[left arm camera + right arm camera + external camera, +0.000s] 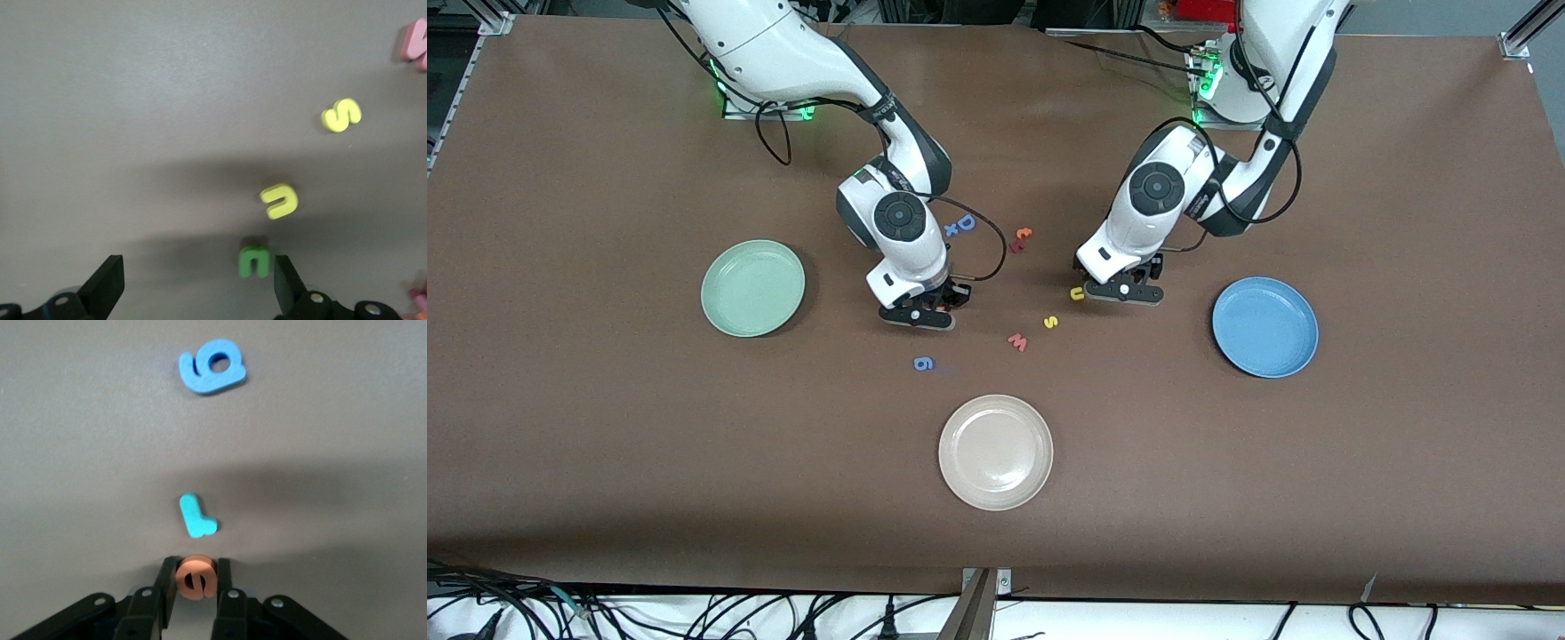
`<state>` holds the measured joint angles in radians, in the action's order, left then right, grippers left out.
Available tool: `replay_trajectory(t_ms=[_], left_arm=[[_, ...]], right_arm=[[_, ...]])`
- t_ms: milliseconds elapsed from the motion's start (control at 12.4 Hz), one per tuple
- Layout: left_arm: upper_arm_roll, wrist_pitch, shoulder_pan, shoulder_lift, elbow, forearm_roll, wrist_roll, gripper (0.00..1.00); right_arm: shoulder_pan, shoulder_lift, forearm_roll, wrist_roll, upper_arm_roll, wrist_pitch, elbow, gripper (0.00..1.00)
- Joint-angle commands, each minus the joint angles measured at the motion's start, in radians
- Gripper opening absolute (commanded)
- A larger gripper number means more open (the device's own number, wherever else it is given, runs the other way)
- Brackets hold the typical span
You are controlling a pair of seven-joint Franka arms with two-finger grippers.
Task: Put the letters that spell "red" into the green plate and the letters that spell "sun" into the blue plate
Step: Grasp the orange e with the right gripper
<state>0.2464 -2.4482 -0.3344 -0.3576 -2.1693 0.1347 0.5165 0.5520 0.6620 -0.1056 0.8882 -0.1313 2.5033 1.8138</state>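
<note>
My right gripper (195, 570) is low over the table between the green plate (752, 287) and the loose letters, shut on the orange "e" (196, 577). The teal "r" (197, 517) lies just ahead of it. My left gripper (198, 273) is open, down near the table, with the green "n" (254, 261) between its fingers, close to one finger (285, 277). The yellow "u" (279, 201) and yellow "s" (341, 115) lie a little further on. The blue plate (1264, 326) sits toward the left arm's end and holds nothing.
A cream plate (996, 452) lies nearest the front camera. A blue "g" (923, 363) and pink "w" (1017, 341) lie between it and the grippers. A blue "D" (965, 222) and two orange-red letters (1021, 240) lie closer to the robot bases.
</note>
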Motion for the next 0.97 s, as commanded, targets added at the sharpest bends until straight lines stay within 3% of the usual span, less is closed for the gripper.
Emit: replay_trajectory(t_ms=[0, 322, 483, 645, 886], left_arm=[[-0.016, -0.073, -0.008, 0.118, -0.147, 0.15, -0.036, 0.99], [-0.018, -0.152, 0.011, 0.123, -0.161, 0.148, -0.283, 0.99], [-0.018, -0.198, 0.012, 0.095, -0.161, 0.129, -0.294, 0.97], [-0.016, -0.201, 0.0, 0.048, -0.149, -0.095, -0.3, 0.95], [-0.016, -0.241, -0.024, 0.011, -0.147, -0.155, -0.283, 0.92]], right_arm=[[0.003, -0.042, -0.023, -0.002, 0.022, -0.064, -0.008, 0.19], [-0.001, -0.131, -0.017, -0.135, 0.087, -0.217, -0.008, 0.19], [-0.026, -0.163, -0.013, -0.262, 0.133, -0.289, -0.007, 0.19], [-0.082, -0.185, -0.009, -0.433, 0.16, -0.351, 0.001, 0.19], [-0.193, -0.238, 0.003, -0.662, 0.163, -0.437, 0.034, 0.19]])
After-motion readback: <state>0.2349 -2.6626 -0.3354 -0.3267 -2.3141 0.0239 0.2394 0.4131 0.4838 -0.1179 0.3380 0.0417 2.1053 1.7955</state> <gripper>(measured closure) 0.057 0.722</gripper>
